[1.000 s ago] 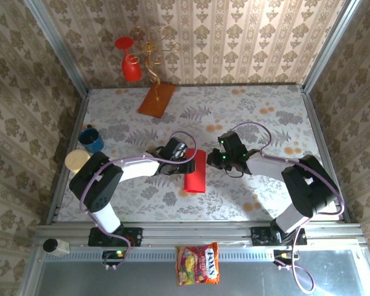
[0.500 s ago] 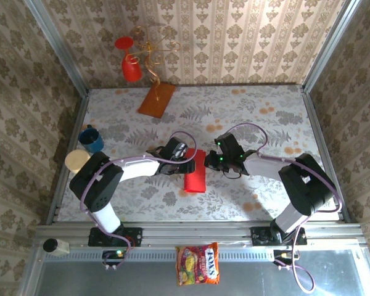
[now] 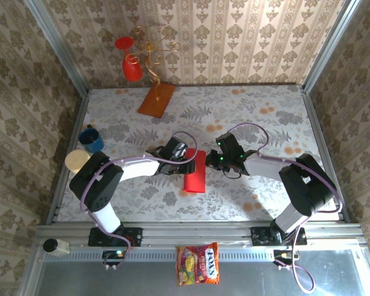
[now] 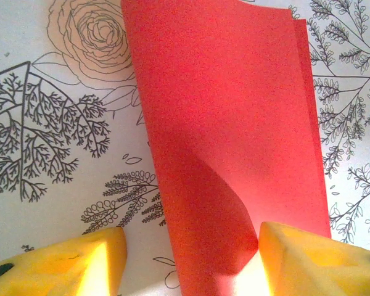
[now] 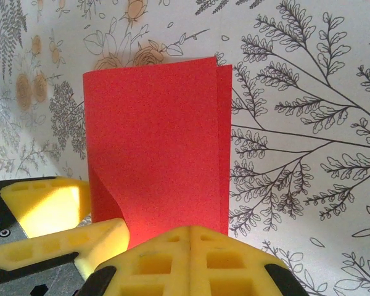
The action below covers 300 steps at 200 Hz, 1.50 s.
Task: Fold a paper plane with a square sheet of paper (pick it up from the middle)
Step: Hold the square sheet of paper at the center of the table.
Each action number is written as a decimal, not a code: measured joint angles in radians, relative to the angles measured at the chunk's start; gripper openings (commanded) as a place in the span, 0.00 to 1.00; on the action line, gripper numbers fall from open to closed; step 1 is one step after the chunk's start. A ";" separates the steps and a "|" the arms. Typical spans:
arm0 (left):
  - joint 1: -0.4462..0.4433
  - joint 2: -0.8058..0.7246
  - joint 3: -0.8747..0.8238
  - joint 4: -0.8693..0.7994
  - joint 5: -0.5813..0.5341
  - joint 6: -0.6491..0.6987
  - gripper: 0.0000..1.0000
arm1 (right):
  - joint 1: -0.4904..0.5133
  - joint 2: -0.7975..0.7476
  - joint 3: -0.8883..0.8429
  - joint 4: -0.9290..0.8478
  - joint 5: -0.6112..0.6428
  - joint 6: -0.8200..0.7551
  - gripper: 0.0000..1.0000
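Observation:
The square sheet of paper is bright red and lies on the table folded in half into a long rectangle, not a paper plane. In the left wrist view the sheet has a shadow on it near one fingertip. My left gripper is open at the sheet's left edge. One of its yellow fingers rests on the bare table and the other on the paper. My right gripper is shut, jaws pressed together, with its tips over the right edge of the sheet.
At the back stand an orange-brown board and a red goblet on a gold wire stand. A blue cup and a cream cup sit at the left edge. A candy bag lies in front of the arm bases.
My right gripper has crept slightly left, onto the sheet's right edge. The left gripper and the paper have hardly moved.

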<state>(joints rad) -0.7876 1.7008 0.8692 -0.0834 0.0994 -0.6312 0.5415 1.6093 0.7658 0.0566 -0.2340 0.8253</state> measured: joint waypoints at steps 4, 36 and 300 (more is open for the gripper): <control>0.001 0.000 0.000 0.000 0.002 0.000 0.60 | 0.000 0.000 0.000 0.000 0.000 0.001 0.03; 0.004 0.000 0.000 0.000 0.008 0.001 0.60 | 0.000 0.000 0.000 0.000 -0.003 0.002 0.03; 0.012 0.004 0.000 0.002 0.027 0.026 0.60 | 0.052 0.078 0.003 0.008 -0.036 0.001 0.00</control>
<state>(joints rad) -0.7753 1.7050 0.8692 -0.0818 0.1268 -0.6048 0.5938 1.6875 0.7689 0.0647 -0.2699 0.8265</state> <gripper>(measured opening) 0.598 0.043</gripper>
